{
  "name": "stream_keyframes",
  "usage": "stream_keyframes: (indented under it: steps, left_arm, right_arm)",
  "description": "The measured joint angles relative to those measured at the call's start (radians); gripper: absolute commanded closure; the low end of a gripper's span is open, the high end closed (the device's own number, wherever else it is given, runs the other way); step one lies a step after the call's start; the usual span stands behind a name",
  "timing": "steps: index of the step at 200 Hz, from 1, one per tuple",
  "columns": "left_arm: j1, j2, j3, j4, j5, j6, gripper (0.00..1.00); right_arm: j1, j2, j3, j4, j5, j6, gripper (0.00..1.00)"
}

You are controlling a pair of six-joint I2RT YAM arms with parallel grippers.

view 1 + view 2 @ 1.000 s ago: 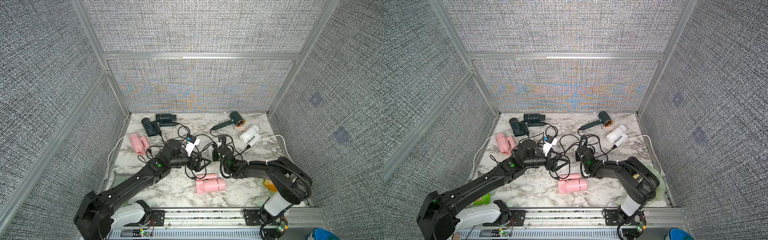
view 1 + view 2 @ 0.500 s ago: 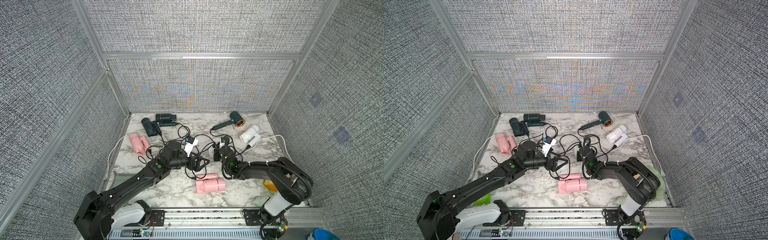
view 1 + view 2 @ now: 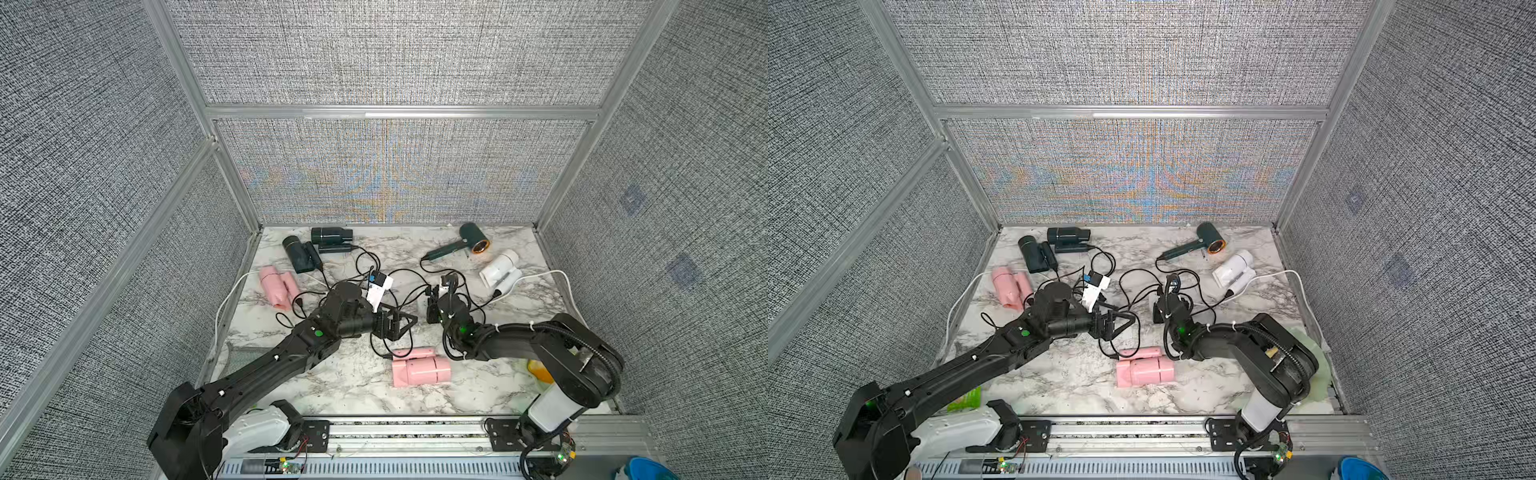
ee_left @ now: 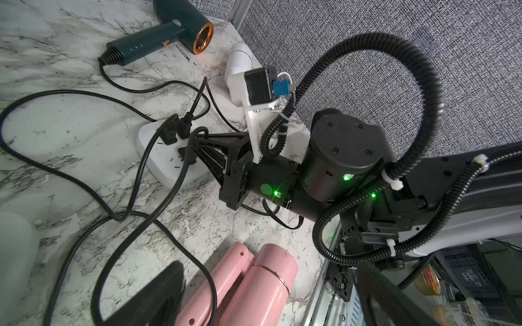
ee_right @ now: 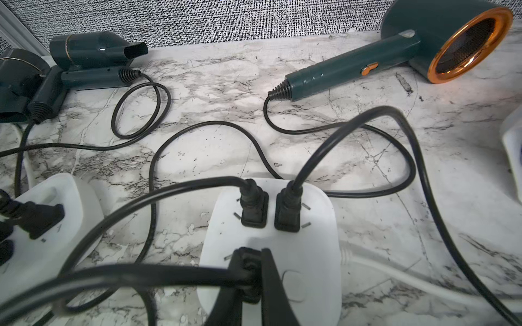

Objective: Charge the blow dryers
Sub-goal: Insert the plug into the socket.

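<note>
Work is at the white socket block (image 5: 310, 214). The right gripper (image 5: 250, 261) is squeezed shut on a black plug (image 5: 247, 271) on the block, just beside two plugs (image 5: 255, 209) already in (I can't tell if this one is all the way in). The plug is at that gripper's fingertips, and the gripper comes in at a slant. The left gripper (image 3: 405, 322) is wide open, empty and farther away. One pink blow dryer (image 3: 422, 371) lies in front, between both arms

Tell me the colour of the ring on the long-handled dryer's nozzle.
Copper-orange ring, clearest in the right wrist view.
</note>
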Motion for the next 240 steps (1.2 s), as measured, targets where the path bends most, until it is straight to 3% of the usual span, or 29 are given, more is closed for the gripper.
stream_keyframes:
  steps: [240]
  left_arm:
    - [0.007, -0.034, -0.023, -0.001, -0.027, 0.0, 0.04]
  right_arm:
    - [0.029, 0.065, 0.07, -0.09, 0.046, -0.011, 0.97]
